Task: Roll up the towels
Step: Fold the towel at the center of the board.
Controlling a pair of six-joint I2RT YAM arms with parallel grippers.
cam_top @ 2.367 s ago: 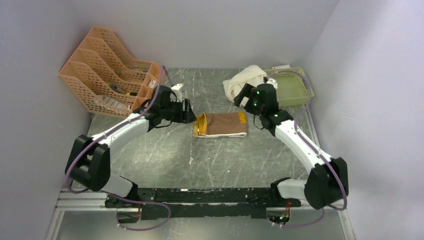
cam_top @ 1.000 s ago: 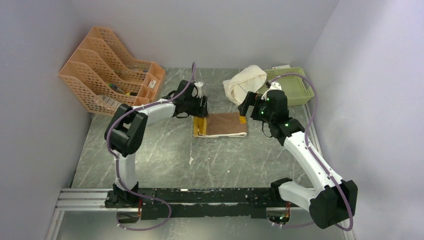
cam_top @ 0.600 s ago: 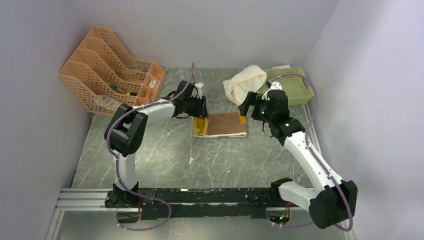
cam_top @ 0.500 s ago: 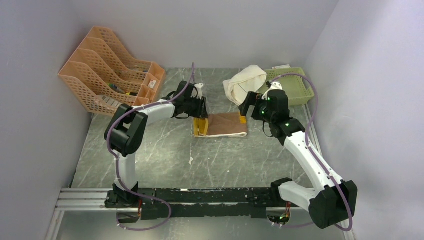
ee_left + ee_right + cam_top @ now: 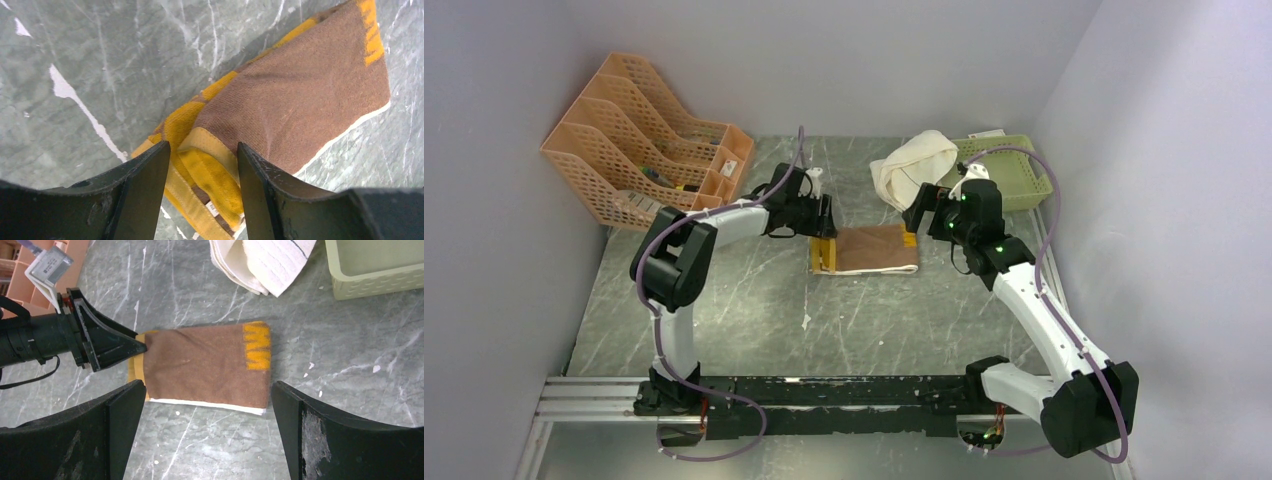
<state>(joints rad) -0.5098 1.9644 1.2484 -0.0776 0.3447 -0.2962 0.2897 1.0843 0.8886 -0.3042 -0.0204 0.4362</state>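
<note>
Between the half-parted jaws of the left gripper (image 5: 202, 150) lies the yellow hem of the brown towel (image 5: 295, 100), apparently straddled to start the roll. Opposite, the right gripper (image 5: 207, 386) hovers wide and empty above that towel, likely to steady it; the cream towel (image 5: 260, 260) lies beyond.

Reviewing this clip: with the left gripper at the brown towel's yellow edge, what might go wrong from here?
1. The left gripper straddles only the layered yellow hem of the brown towel; closing may catch just some layers and pull the fold open.
2. The right gripper hangs open above the towel, not pinning it, so the cloth may slide on the smooth table.
</note>
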